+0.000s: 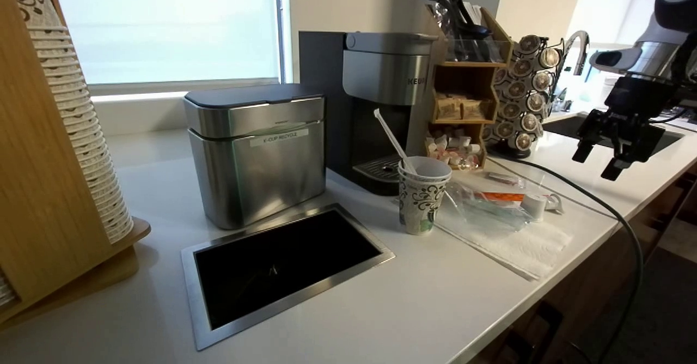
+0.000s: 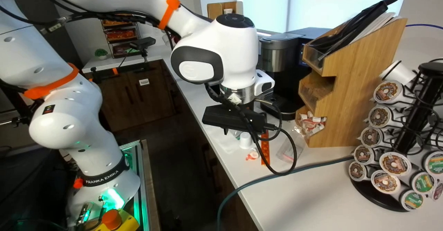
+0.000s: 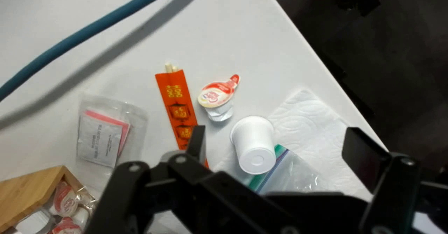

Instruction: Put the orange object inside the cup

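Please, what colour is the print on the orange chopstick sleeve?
Yellow, with dark parts; the sleeve shows best in the wrist view.

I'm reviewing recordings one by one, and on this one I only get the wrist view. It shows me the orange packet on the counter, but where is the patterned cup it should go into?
Observer: In an exterior view, the patterned cup stands upright on the counter, near the coffee machine.

Operator: Does anything stick out of it?

Observer: Yes, a white stick leans in it, its upper part rising well above the opening.
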You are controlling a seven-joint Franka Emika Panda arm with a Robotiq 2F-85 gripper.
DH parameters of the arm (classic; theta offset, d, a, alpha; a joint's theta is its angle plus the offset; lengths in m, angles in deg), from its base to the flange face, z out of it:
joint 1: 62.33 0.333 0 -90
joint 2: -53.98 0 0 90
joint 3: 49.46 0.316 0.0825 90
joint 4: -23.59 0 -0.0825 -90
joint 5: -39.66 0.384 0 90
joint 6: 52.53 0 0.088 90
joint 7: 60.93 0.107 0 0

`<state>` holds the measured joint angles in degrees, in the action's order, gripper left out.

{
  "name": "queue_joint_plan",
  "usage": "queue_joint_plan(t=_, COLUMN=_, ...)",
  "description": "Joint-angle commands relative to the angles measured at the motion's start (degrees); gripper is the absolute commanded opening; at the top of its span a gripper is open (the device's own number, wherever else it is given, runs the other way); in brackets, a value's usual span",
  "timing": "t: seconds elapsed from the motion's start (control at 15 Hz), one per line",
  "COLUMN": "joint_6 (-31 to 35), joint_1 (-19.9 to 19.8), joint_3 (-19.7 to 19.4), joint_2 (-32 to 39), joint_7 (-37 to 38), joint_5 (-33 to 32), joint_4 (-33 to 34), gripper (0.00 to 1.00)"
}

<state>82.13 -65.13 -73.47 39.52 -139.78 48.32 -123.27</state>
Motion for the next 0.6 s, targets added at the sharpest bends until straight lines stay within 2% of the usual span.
queue_joint_plan(t=0.0, joint_6=-0.17, joint_1=-1.98, joint_3=2.47, joint_2=-0.05, joint_7=-0.39, joint_5=0.72, joint_4=0.05, gripper=1.00)
queue_joint_plan(t=0.2, joint_6=5.24, joint_1=-3.12, joint_3=3.19, joint_2=3.32, joint_7=-4.37, joint_5=-3.32, joint_4=0.45, gripper=1.00)
queue_joint_plan(t=0.33, joint_6=10.15, joint_1=-4.57, joint_3=4.53, joint_2=6.15, joint_7=-3.60, joint_5=-8.22, joint_4=0.45, gripper=1.00)
queue_joint_plan(t=0.53, joint_6=14.85, joint_1=-5.56, joint_3=5.58, joint_2=9.95, joint_7=-3.58, joint_5=-12.04, joint_4=0.53, gripper=1.00)
